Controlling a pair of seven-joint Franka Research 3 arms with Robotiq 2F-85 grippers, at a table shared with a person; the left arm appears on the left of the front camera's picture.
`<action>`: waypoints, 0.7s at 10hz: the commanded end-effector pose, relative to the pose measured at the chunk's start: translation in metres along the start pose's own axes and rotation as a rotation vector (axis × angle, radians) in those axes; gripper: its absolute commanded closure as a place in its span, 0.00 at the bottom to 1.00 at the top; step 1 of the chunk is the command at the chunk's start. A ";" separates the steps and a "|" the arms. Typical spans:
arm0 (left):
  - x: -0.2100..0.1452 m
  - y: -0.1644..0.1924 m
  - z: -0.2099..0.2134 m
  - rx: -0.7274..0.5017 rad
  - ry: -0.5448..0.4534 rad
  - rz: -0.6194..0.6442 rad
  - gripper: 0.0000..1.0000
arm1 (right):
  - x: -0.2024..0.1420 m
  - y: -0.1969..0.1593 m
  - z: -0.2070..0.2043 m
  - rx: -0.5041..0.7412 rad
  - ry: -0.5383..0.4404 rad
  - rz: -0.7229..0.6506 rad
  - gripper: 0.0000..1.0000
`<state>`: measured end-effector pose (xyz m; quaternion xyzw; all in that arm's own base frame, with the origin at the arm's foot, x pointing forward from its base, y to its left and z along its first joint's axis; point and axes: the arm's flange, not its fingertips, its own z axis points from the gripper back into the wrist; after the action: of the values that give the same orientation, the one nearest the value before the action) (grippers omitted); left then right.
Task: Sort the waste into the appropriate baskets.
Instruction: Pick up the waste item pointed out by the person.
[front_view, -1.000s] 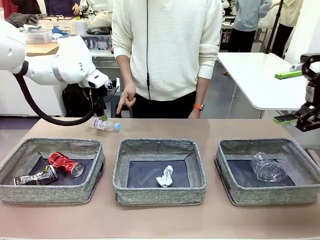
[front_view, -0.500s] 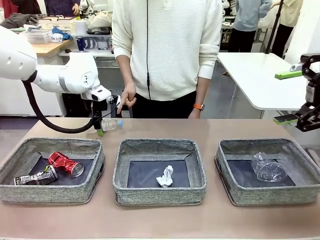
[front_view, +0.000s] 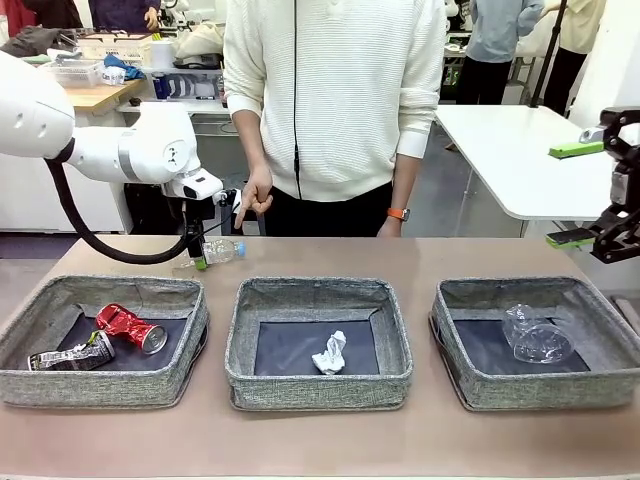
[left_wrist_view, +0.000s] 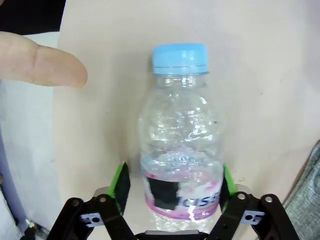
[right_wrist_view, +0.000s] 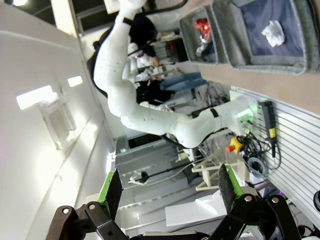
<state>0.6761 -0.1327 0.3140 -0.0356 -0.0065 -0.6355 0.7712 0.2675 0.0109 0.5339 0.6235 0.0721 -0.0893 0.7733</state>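
A clear bottle with a blue cap (front_view: 222, 250) (left_wrist_view: 182, 150) lies on the table behind the left basket (front_view: 100, 385). My left gripper (front_view: 200, 258) (left_wrist_view: 172, 185) is down around its labelled base. The jaws stand wide, with one green pad against the bottle and a slim gap at the other. The left basket holds a crushed red can (front_view: 130, 328) and a dark can (front_view: 72, 355). A paper ball (front_view: 330, 353) lies in the middle basket (front_view: 320, 385). A clear cup (front_view: 535, 335) lies in the right basket (front_view: 540, 390). My right gripper (front_view: 575, 195) (right_wrist_view: 170, 190) hangs open and empty at the far right.
A person in a white sweater stands at the far edge, one hand (front_view: 255, 205) just behind the bottle; a fingertip (left_wrist_view: 45, 65) appears in the left wrist view. Bare tabletop runs in front of and between the baskets.
My left arm has moved down to the bottle, which has turned slightly, cap end up. The right arm has not moved.
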 end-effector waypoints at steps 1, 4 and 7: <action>0.001 0.002 0.005 -0.019 0.018 0.016 0.83 | -0.001 0.005 0.000 0.015 0.001 -0.004 0.00; -0.001 0.001 0.010 -0.017 0.018 0.014 1.00 | -0.001 0.005 0.000 0.015 0.001 -0.004 0.00; -0.005 -0.002 0.019 -0.017 0.008 0.006 1.00 | -0.001 0.005 0.000 0.015 0.001 -0.004 0.00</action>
<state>0.6763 -0.1306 0.3261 -0.0368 -0.0021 -0.6345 0.7720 0.2674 0.0109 0.5339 0.6236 0.0722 -0.0893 0.7733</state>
